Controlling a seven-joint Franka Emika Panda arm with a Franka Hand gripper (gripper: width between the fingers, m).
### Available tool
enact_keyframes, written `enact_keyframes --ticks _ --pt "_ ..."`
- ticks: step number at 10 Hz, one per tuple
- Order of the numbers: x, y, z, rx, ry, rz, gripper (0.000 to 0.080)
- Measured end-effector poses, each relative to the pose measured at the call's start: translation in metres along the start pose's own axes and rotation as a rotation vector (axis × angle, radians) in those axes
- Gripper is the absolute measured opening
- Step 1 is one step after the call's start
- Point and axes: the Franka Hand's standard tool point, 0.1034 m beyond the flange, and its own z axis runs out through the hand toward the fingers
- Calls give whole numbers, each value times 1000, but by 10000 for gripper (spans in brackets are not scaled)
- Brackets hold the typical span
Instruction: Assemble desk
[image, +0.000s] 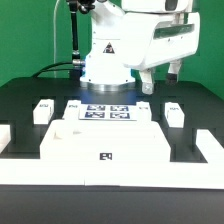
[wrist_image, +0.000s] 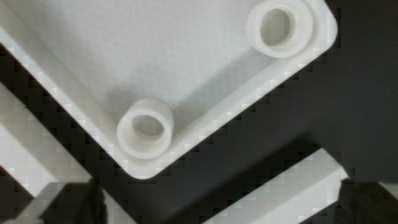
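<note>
The hand (image: 161, 76) hangs spread and empty, high over the black bench (image: 25, 95). The desk top (image: 105, 142) lies flat near the front edge, its round leg sockets (wrist_image: 143, 128) facing up. I'd bring the hand down square over one edge before closing. The legs (image: 42, 110) lie behind the top, either side of the marker board (image: 107, 113). The wall (image: 20, 40) is green.

A plain green wall (image: 30, 40) fills the background behind a matte black tabletop (image: 20, 108). Low white border bars (image: 210, 148) edge the tabletop at the exterior view's left, right and near side. Bright, even light falls over everything
</note>
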Motion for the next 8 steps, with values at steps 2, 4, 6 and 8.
enact_keyframes --ticks 2,4,6,8 --pt "0 0 0 0 0 0 650" --pt "0 0 0 0 0 0 650" --pt "0 0 0 0 0 0 650" --pt "0 0 0 0 0 0 650"
